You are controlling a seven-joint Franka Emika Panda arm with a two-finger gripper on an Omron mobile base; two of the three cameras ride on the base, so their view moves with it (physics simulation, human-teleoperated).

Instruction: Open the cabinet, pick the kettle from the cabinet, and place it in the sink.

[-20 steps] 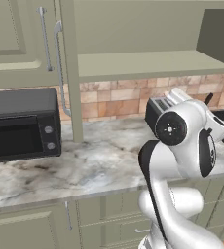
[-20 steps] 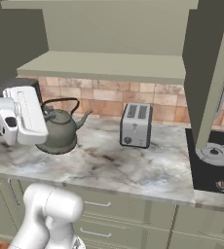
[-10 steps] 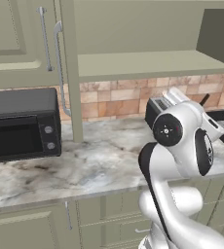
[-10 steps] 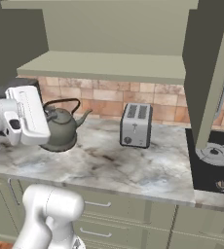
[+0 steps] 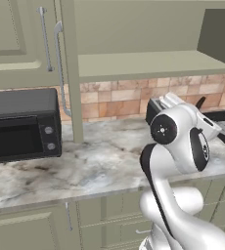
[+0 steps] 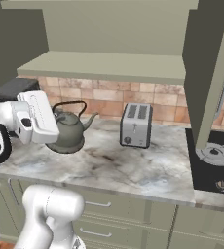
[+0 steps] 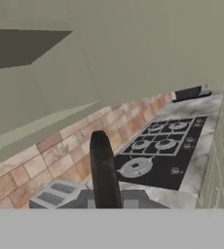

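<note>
**One kettle held at the bench, cabinet standing open**

One black microwave (image 5: pixel 21 124) sits at the far left of the marble bench (image 5: pixel 85 168) in the left base view, under a closed sage-green door. Just right of it, the open door of the cabinet (image 5: pixel 68 68) stands edge-on, its long silver bar handle (image 5: pixel 59 68) facing the microwave. The pale shelf (image 5: pixel 148 63) inside runs on to the right above the brick backsplash.

In the right base view, the white arm comes in from the left and its hand sits against the kettle (image 6: pixel 70 127), which is upright, low over the bench or resting on it; which cannot be told. Its spout points right toward the silver toaster (image 6: pixel 136 125), which stands near but apart. Farther right lies the black cooktop (image 6: pixel 212 163), with the other open cabinet door hanging above it.

In the hand view, the kettle's thin dark handle (image 7: pixel 104 170) rises between the fingertips of the claw (image 7: pixel 106 202), which is clamped together on it.
</note>
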